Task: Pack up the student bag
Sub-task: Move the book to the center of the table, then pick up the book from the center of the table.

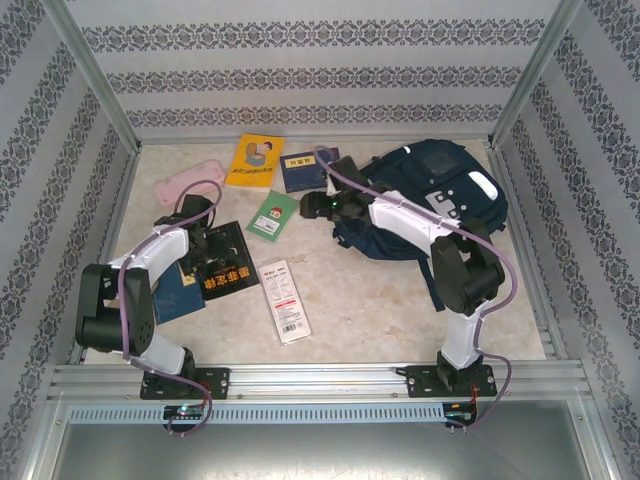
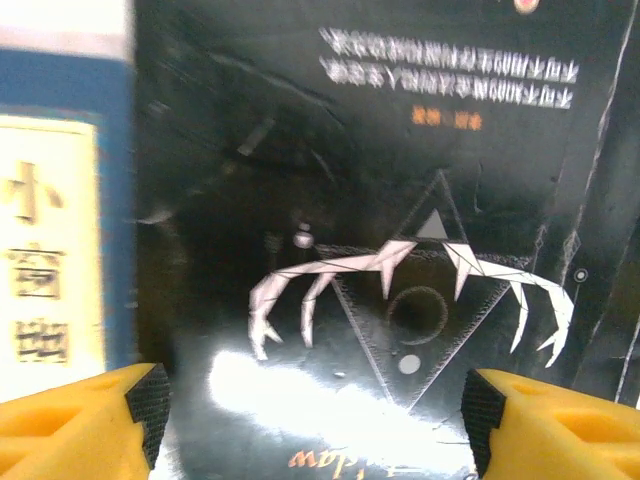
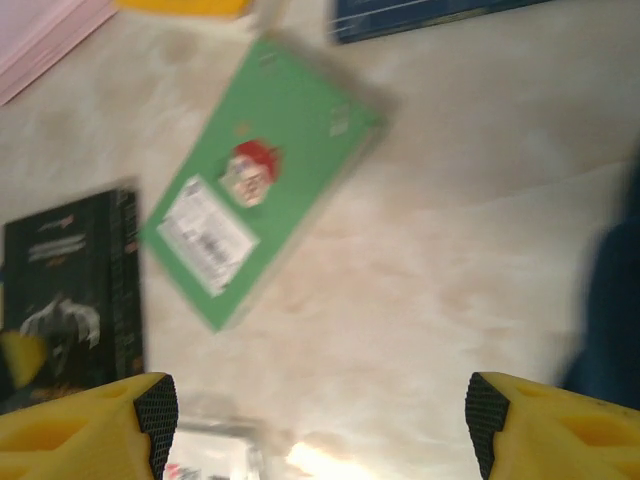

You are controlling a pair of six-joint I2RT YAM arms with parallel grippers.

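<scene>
The student bag point(image 1: 440, 190) is a navy backpack lying at the far right of the table; its dark edge point(image 3: 610, 320) shows in the right wrist view. My right gripper point(image 1: 312, 207) hangs open left of the bag over bare table, its jaws point(image 3: 320, 420) wide with nothing between them. A green booklet point(image 3: 260, 190) lies just ahead of it. My left gripper point(image 1: 205, 245) hovers open close over a black book point(image 2: 400, 200), its jaws point(image 2: 315, 420) spread above the cover. A blue book with a pale label point(image 2: 50, 200) lies beside the black one.
A yellow book point(image 1: 255, 162) and a small dark blue book point(image 1: 303, 172) lie at the back. A pink item point(image 1: 190, 180) is at the far left. A white packet point(image 1: 284, 300) lies mid-table. Patterned walls enclose the table on three sides.
</scene>
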